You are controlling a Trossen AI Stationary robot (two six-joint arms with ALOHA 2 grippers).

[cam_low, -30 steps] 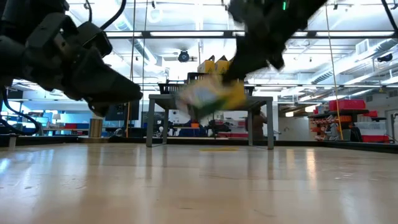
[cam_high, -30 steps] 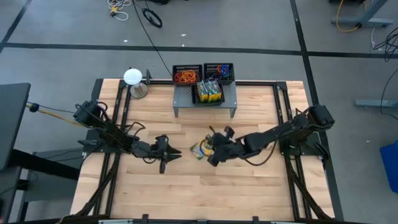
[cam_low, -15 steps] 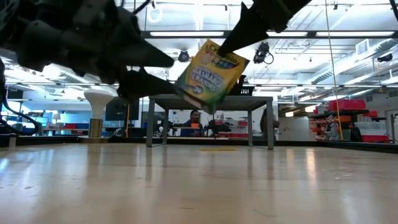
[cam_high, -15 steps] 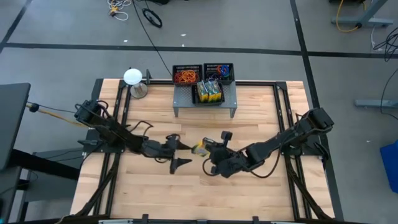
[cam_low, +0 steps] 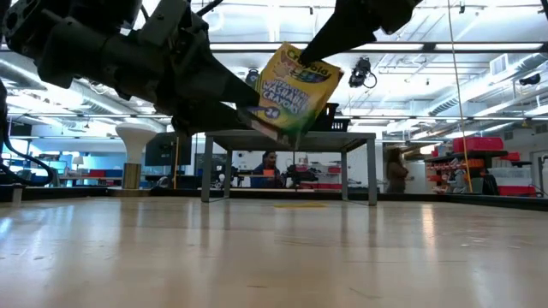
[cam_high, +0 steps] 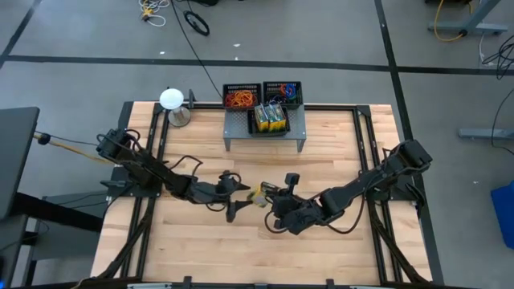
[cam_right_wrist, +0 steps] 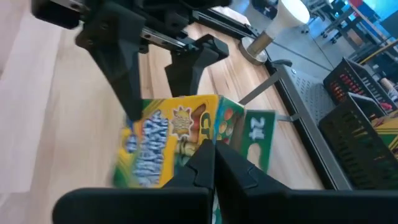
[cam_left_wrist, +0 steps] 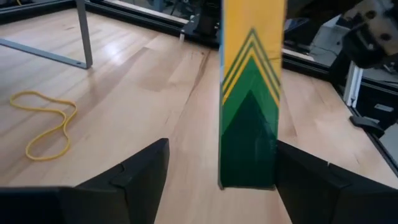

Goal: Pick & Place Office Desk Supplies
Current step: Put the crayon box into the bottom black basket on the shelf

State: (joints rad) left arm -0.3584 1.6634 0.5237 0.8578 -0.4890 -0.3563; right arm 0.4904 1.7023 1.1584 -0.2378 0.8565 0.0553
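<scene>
Pincer work is at a handover: the right pincer (cam_high: 268, 195) is closed tight on a yellow-green crayon box (cam_high: 259, 193), holding it in the air above the middle of the counter (cam_high: 321, 249), well clear of the wood in the low view. The left pincer (cam_high: 238, 195) stands wide open with a finger either side of the box's narrow edge (cam_left_wrist: 249, 112), gripping nothing yet; I cannot tell whether the fingers (cam_left_wrist: 140, 171) touch the card.

My reading is that the box is being passed from right arm to left. Next, the left pincer should close squarely on the box before the right one lets go; a skewed bite could twist or drop it.

A yellow rubber band (cam_left_wrist: 46, 124) lies loose on the counter near the grey shelf (cam_high: 265, 128), where the trays (cam_high: 241, 96) sit.
</scene>
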